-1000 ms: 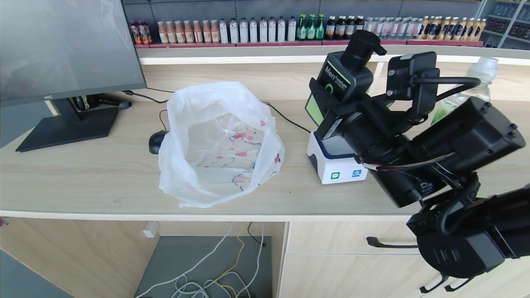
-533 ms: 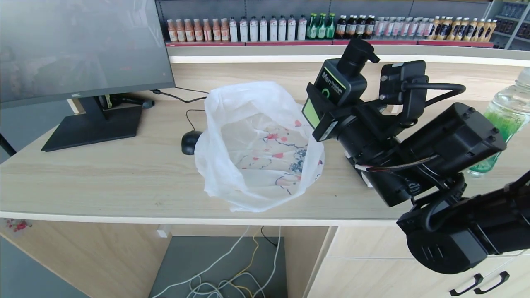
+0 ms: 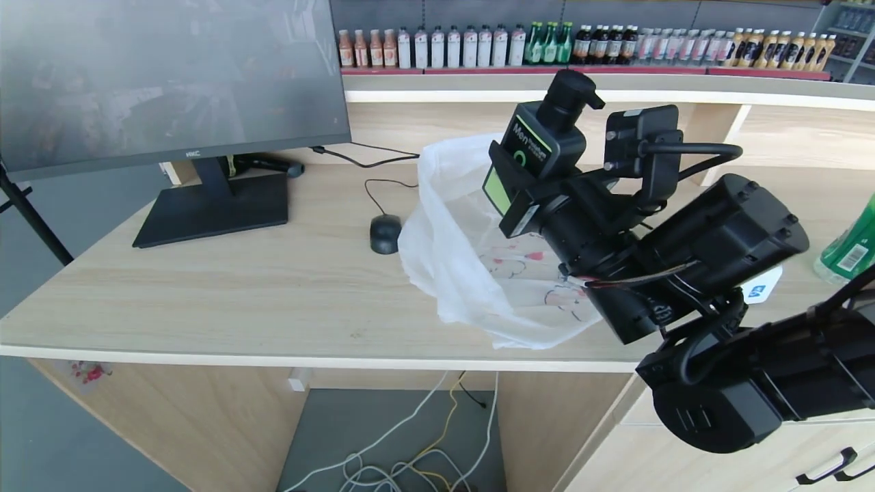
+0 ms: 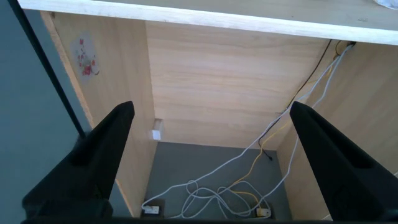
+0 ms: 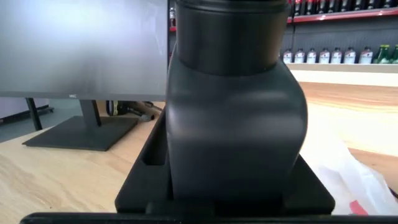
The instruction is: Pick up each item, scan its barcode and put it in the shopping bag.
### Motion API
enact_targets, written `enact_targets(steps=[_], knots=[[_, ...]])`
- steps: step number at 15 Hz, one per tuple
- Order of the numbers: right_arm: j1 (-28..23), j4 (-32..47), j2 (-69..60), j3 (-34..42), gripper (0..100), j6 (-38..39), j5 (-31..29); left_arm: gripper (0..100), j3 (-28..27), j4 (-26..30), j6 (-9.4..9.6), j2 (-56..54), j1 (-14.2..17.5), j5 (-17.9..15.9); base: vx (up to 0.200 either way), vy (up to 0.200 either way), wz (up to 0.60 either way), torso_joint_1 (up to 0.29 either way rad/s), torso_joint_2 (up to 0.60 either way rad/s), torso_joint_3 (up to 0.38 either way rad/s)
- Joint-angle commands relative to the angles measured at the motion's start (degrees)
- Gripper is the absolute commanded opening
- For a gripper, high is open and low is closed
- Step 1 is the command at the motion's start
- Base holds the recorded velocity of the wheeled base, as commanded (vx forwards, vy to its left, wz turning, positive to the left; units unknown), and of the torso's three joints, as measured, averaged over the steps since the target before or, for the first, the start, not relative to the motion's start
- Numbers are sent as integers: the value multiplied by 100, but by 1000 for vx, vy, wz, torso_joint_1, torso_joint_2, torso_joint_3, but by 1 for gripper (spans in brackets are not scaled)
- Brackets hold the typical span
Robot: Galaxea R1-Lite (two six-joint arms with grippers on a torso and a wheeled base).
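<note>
In front of the counter's front edge, the left gripper hangs with its fingers spread wide, holding nothing. Higher up, the right gripper clamps the dark pump bottle. Over the last second the bottle has travelled from above the white scanner to over the shopping bag's open mouth, and the head camera swung along with it. Scanning looks finished; lowering and release remain.

One pump bottle, one shopping bag, one monitor, one mouse, one green bottle
</note>
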Motion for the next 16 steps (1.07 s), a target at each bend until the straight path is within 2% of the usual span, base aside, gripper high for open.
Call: enact_targets(steps=[1, 4, 9, 12, 14, 16], knots=[[50, 16, 44, 10, 0, -10, -19, 100, 0, -2, 15, -2, 0, 0, 0, 0, 0, 0, 0, 0], [-12, 297, -35, -96, 0, -1, -89, 100, 0, -2, 15, -2, 0, 0, 0, 0, 0, 0, 0, 0], [-100, 2239, -334, -1001, 0, -1, -98, 100, 0, -2, 15, -2, 0, 0, 0, 0, 0, 0, 0, 0], [-170, 3136, -325, -1335, 0, -1, -98, 100, 0, -2, 15, -2, 0, 0, 0, 0, 0, 0, 0, 0], [-319, 3558, -272, -1572, 0, -1, -89, 100, 0, -2, 15, -2, 0, 0, 0, 0, 0, 0, 0, 0], [-460, 3663, -149, -1634, 0, -1, -81, 100, 0, -2, 15, -2, 0, 0, 0, 0, 0, 0, 0, 0]])
